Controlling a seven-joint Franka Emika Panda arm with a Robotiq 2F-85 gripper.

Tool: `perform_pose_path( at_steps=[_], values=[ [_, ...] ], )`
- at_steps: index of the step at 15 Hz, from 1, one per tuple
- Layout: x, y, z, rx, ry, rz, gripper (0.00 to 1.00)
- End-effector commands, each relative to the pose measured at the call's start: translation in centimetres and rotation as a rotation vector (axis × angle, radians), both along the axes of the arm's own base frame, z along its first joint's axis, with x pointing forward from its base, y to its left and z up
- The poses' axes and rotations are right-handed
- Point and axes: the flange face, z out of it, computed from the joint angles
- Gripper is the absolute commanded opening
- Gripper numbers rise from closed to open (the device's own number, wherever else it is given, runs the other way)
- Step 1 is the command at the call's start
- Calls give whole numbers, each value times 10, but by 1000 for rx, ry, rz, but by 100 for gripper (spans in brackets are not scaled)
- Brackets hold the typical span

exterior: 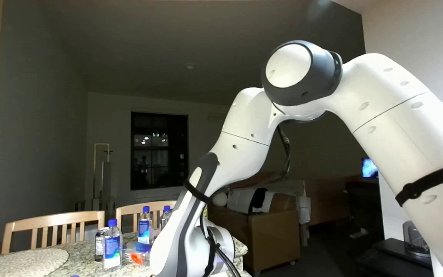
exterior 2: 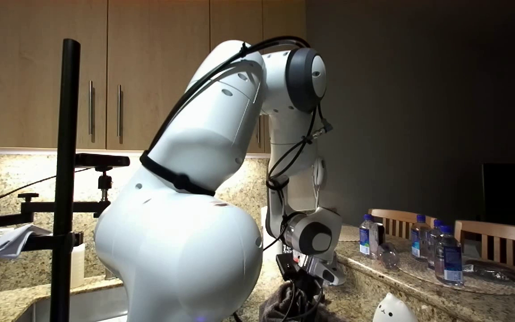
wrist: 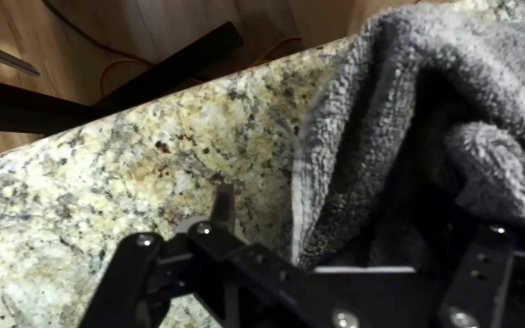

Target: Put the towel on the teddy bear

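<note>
One Franka Panda arm (exterior: pixel 306 77) arches elbow-high, forearm sloping down, reaching low over the granite countertop (wrist: pixel 107 191). A grey terry towel (wrist: pixel 394 114) lies rumpled there, near the edge. A white, dot-eyed toy (exterior 2: pixel 394 308), perhaps the bear meant, could topple if trailing cloth snagged it. The gripper (wrist: pixel 358 218) has its jaws wide, one fingertip (wrist: pixel 224 200) over bare stone beside the towel, the other hidden; too shallow a bite might catch few folds and shed them.

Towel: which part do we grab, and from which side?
I'd pinch the towel by its narrow folds at left in the wrist view, coming from above: they look raised, with a free outer edge, and the counter shows beside them, so one finger should fit there.
</note>
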Motion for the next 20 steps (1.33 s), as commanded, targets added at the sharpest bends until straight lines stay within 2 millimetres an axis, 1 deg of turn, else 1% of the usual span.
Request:
perform_pose_path(
  at_steps=[1,5,6,7,9,12,13,17,19,20],
  values=[
    [5,1,-12,73,-67,-45,100],
    [9,9,-18,112,-157,-95,100],
    [9,11,-20,114,-176,-94,96],
    [9,13,-21,110,-187,-98,74],
    [10,15,-22,98,-210,-92,69],
    [13,16,-20,89,-232,-85,48],
    [14,17,-19,89,-233,-83,42],
    [16,17,-10,100,-205,-72,16],
    [16,20,-3,103,-192,-59,11],
    [15,22,4,100,-192,-49,10]
  ],
)
